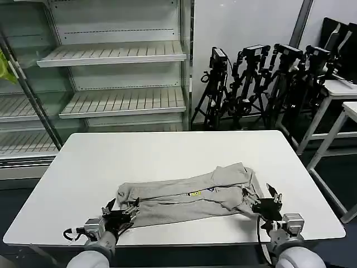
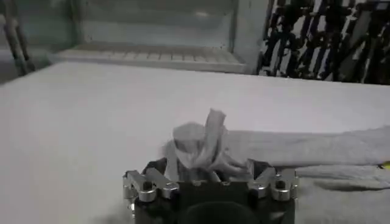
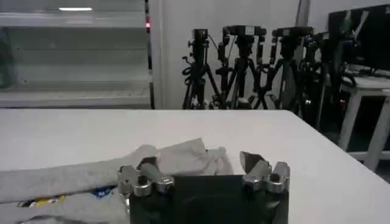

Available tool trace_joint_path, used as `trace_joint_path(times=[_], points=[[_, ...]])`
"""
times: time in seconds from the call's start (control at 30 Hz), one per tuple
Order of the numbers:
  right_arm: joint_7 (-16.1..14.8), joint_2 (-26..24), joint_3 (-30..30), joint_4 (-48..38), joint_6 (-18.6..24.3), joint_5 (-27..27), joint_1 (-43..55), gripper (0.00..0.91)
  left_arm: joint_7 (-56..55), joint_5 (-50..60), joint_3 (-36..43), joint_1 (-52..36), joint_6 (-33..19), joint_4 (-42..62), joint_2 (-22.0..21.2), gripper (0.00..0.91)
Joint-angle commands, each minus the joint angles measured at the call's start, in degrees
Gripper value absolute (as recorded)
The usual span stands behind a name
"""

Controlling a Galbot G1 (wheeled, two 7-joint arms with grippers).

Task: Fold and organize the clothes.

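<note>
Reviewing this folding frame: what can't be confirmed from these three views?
- Chest print on the grey T-shirt: too small in the head view, cut by the edge in the left wrist view.
- Left gripper: bunched cloth hides its fingertips in the left wrist view, so how much fabric lies between them is unclear.
</note>
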Motion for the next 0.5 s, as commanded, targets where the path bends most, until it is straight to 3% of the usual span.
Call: trace_joint_path(times=[0.03,0.5], points=[[0.15,0.79,1.26,2.62,0.26,-0.22,-3.39,0.907,-1.38,-7.74,0.4,-0.19,-0.66,2.82,-3.63,0.071],[0.89,2.02,0.79,3.81,0.54,-0.2,-4.35,0.907,-1.13,-10.55,-0.13,0.57,-2.12,2.62,-4.18,0.05]])
